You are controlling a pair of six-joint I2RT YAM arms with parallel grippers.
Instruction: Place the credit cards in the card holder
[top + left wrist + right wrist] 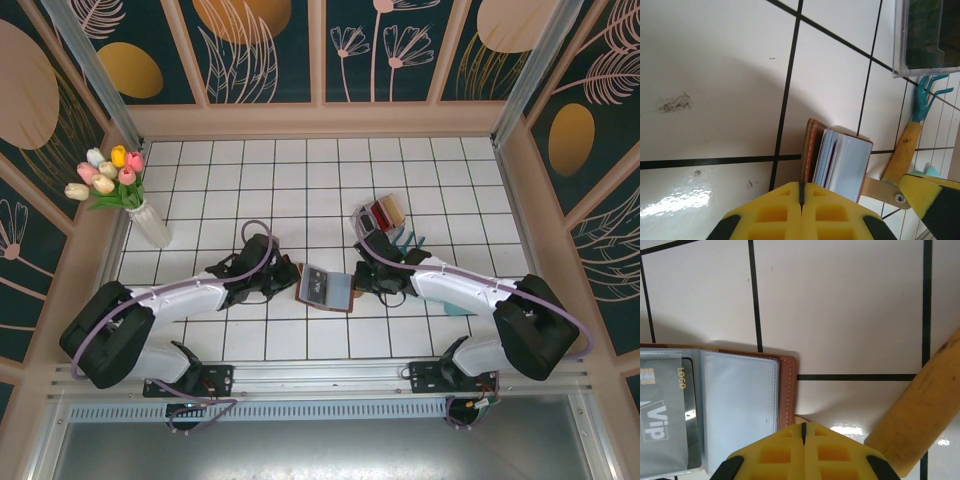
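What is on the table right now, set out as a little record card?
card holder: open between the arms, grey card in a clear sleeve
left gripper: shut, seemingly pinching the holder's cover
right gripper: shut at the holder's opposite edge; grip unclear
clear box: beyond the right gripper, red and tan cards inside
hand rake: teal prongs, wooden handle, beside the box
vase of tulips: far left

The white tiled table (300, 180) is carrying a vase of tulips (150, 228) at the left, an open brown card holder (325, 288) at centre, and a clear plastic box (383, 215) just beside a teal hand rake (408, 238) right of centre.
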